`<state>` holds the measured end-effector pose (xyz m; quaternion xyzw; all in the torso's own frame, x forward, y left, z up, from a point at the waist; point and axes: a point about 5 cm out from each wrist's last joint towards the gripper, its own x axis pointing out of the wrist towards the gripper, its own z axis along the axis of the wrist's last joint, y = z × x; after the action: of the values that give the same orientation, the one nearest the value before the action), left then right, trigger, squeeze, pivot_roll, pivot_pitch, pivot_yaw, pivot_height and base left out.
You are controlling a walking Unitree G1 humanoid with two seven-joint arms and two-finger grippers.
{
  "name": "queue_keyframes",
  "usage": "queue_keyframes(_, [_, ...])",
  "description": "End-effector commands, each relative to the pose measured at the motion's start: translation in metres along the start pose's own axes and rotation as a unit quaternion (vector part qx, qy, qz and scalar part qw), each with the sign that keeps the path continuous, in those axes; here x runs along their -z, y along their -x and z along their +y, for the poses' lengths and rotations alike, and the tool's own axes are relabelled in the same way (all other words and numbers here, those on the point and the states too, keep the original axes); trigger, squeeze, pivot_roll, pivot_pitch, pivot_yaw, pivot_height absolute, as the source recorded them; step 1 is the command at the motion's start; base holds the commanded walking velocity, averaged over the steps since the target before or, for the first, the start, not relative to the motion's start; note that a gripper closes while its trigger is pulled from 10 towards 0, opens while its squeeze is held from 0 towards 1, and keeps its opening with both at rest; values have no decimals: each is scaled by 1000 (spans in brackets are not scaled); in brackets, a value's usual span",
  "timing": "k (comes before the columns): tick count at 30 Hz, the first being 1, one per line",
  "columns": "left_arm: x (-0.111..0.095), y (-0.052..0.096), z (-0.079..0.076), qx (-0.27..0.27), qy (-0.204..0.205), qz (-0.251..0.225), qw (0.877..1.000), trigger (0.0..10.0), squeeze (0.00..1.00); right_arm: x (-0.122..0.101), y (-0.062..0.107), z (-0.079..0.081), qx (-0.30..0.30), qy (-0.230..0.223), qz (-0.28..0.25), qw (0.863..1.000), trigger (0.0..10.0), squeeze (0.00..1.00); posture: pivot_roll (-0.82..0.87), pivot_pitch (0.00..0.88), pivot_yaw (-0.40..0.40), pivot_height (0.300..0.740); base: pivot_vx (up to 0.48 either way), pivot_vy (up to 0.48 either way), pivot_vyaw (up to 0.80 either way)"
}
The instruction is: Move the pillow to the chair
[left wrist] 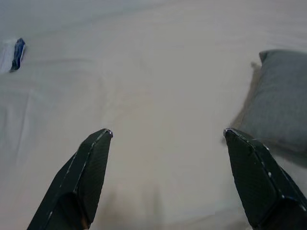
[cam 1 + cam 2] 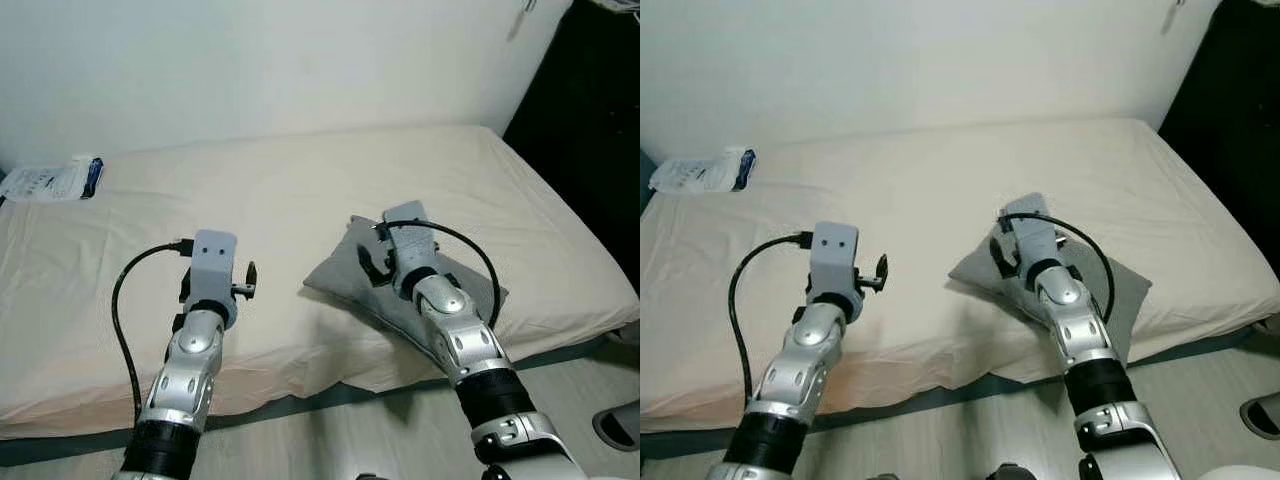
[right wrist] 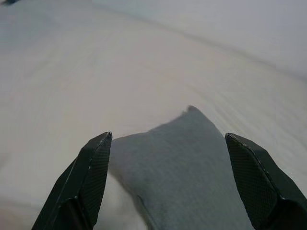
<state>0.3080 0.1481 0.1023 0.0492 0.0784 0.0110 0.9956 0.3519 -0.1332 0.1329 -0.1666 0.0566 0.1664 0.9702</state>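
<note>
The grey pillow [image 2: 400, 290] lay near the front edge of the bed [image 2: 300, 190], and the sheet on every side of it was bare, open to an approach. The right gripper [image 3: 168, 139] hung above the pillow with its fingers spread wide. A white packet [image 2: 55, 180] lay well away from the pillow, by the wall [image 2: 250, 60].

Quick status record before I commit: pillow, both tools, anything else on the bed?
pillow: grey pillow, lying on the bed near its front edge
right tool: right tool open, above the pillow, not gripping
left tool: left tool open, over bare sheet beside the pillow
other: white packet at the bed's far left corner
chair: not located
</note>
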Motion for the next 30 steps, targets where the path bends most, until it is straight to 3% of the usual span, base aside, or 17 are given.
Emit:
queue_keyframes(1, [10, 5, 6, -14, -3, 19, 1000, 10000, 0, 7, -1, 6, -22, 37, 10, 999, 10000, 0, -35, 147, -6, 740, 0, 0, 0])
queue_keyframes(13, [19, 14, 0, -27, 5, 30, 999, 10000, 0, 17, 1, -1, -45, 115, 9, 992, 10000, 0, -22, 125, -44, 740, 0, 0, 0])
queue_keyframes(16, [20, 11, 4, -30, 3, 31, 999, 10000, 0, 19, 0, 2, -71, 151, 13, 986, 10000, 0, -58, 112, -65, 740, 0, 0, 0])
queue_keyframes(18, [20, 11, 4, -30, 3, 31, 999, 10000, 0, 19, 0, 2, -71, 151, 13, 986, 10000, 0, -58, 112, -65, 740, 0, 0, 0])
queue_keyframes(19, [16, 8, 5, -46, 7, 18, 999, 10000, 0, 25, 0, 4, -85, 184, 27, 979, 10000, 0, -62, 109, -94, 740, 0, 0, 0])
queue_keyframes(21, [11, 7, 6, -59, 13, 3, 998, 10000, 0, 29, 1, 6, -99, 193, 34, 976, 10000, 0, -61, 106, -95, 740, 0, 0, 0])
queue_keyframes(25, [-1, 5, 6, -66, 28, -22, 997, 10000, 0, 28, 1, 11, -124, 215, 17, 969, 10000, 0, -54, 108, -96, 740, 0, 0, 0])
queue_keyframes(30, [5, 4, 10, -64, 18, -10, 998, 10000, 0, 24, 1, 26, -150, 245, -28, 957, 10000, 0, -55, 101, -67, 740, 0, 0, 0])
